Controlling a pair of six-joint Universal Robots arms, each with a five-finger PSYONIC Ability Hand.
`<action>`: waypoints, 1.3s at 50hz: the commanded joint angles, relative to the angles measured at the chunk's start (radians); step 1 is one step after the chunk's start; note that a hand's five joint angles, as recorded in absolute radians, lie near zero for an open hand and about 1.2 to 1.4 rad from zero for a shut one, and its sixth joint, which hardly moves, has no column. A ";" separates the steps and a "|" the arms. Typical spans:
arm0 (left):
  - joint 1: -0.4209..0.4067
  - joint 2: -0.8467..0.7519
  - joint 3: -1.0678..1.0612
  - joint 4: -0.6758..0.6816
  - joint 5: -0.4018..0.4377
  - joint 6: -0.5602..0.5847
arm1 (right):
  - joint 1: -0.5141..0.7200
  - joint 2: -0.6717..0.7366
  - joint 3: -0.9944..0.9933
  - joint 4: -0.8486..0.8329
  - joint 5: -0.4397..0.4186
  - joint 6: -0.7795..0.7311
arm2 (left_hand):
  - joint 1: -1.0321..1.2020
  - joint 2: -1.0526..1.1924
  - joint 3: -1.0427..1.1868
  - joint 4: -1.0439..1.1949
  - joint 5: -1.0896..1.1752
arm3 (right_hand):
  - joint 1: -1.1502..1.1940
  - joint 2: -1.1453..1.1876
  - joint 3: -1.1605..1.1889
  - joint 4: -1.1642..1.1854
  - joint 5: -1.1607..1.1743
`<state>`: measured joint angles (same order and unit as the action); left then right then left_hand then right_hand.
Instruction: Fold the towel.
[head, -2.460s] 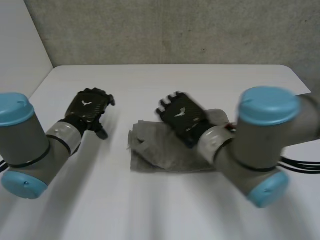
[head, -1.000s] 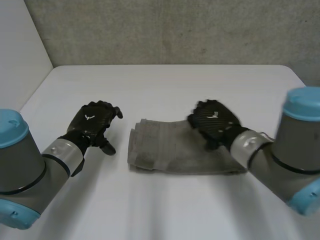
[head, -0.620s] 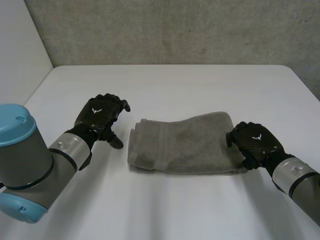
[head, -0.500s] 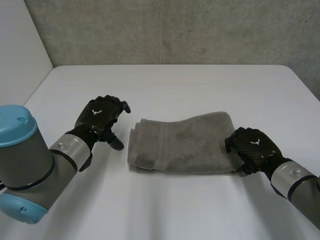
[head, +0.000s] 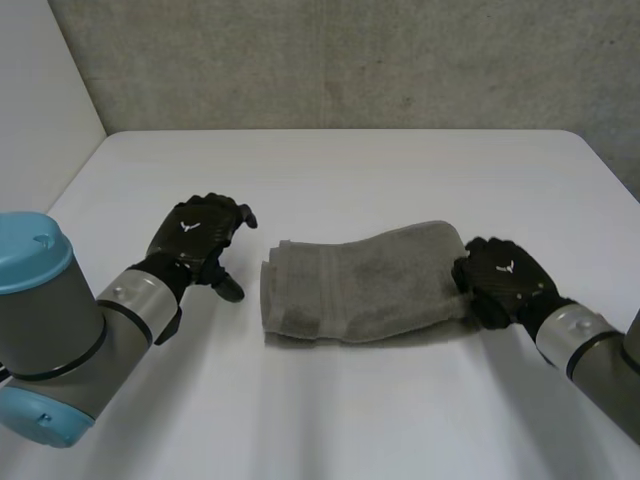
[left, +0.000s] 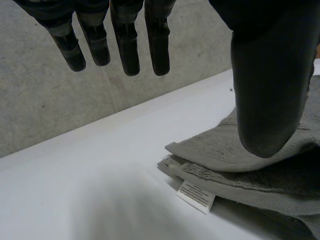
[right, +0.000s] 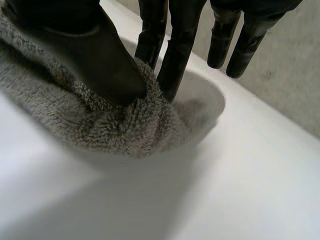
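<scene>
The grey towel (head: 360, 288) lies folded in a thick strip across the middle of the white table (head: 340, 170). My right hand (head: 505, 275) is at the towel's right end, and in the right wrist view its thumb (right: 97, 55) pinches the fluffy towel (right: 105, 122) edge against the fingers (right: 175, 55). My left hand (head: 200, 232) hovers just off the towel's left end, open and touching nothing. From the left wrist its straight fingers (left: 125, 45) and thumb hang above the stacked layers of the towel (left: 225, 150), which carry a small white label (left: 196, 195).
A grey concrete wall (head: 340, 60) stands behind the table's far edge. A white panel (head: 40, 90) runs along the left side. Bare tabletop lies in front of the towel and behind it.
My right hand has swung from over the towel to its right end and closed on the edge there. The towel's right end has bunched slightly. My left hand has barely moved.
</scene>
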<state>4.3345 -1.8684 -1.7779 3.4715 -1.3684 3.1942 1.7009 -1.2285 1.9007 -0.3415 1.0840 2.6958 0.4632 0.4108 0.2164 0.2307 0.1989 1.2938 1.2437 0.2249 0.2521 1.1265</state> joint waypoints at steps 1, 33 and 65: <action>0.008 0.003 0.009 0.000 -0.001 0.000 | 0.181 -0.025 -0.214 0.177 -0.041 -0.036 | -0.091 -0.039 -0.042 -0.056 -0.001 | 0.102 0.153 -0.050 -0.078 0.095; 0.077 0.054 -0.006 0.001 -0.003 -0.002 | 0.704 0.529 -0.893 0.415 0.114 -0.154 | -0.097 -0.045 -0.042 -0.056 -0.007 | -0.742 -0.692 -0.050 -0.078 -0.749; -0.098 -0.139 0.218 -0.046 -0.006 -0.172 | 0.329 0.137 -0.420 0.260 0.137 0.518 | -0.082 -0.030 -0.042 -0.056 0.007 | -1.119 -1.069 -0.050 -0.078 -1.126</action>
<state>4.2988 -1.9127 -1.5969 3.4516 -1.3740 3.0482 2.0648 -1.1735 1.4976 -0.0254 1.2212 3.0826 0.4632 0.4104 0.2164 0.2307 0.2002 0.2275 0.2479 0.2249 0.2521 0.0595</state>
